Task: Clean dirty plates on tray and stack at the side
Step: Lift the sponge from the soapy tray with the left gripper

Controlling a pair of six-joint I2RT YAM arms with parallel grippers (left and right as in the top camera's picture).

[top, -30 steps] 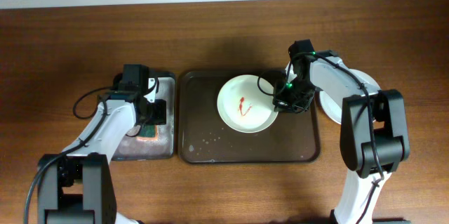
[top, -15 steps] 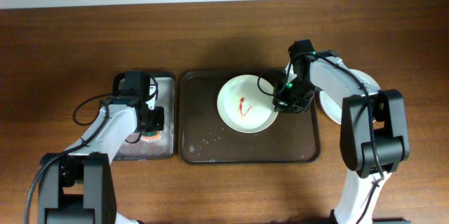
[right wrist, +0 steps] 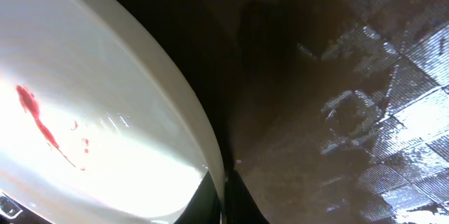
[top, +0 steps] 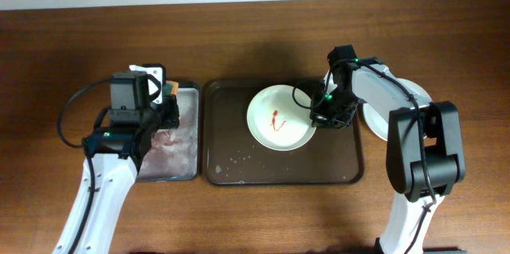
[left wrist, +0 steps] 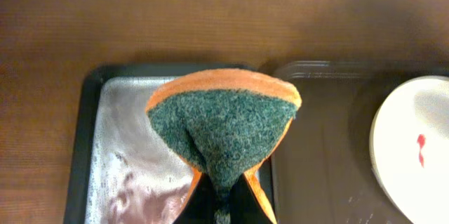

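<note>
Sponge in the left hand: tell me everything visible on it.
The sponge has an orange foam body and a dark green scouring face turned to the wrist camera. The left hand pinches its lower end, creasing it into a fan shape. It is held above the wet grey metal tray, near its right edge, apparently not touching it.

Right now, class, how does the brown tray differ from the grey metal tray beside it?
The brown tray is larger and dark; the grey metal tray is smaller and shiny. The brown tray holds a sauce-streaked plate; the grey metal tray shows only wet smears. Both are rectangular with rounded corners and raised rims.
</note>
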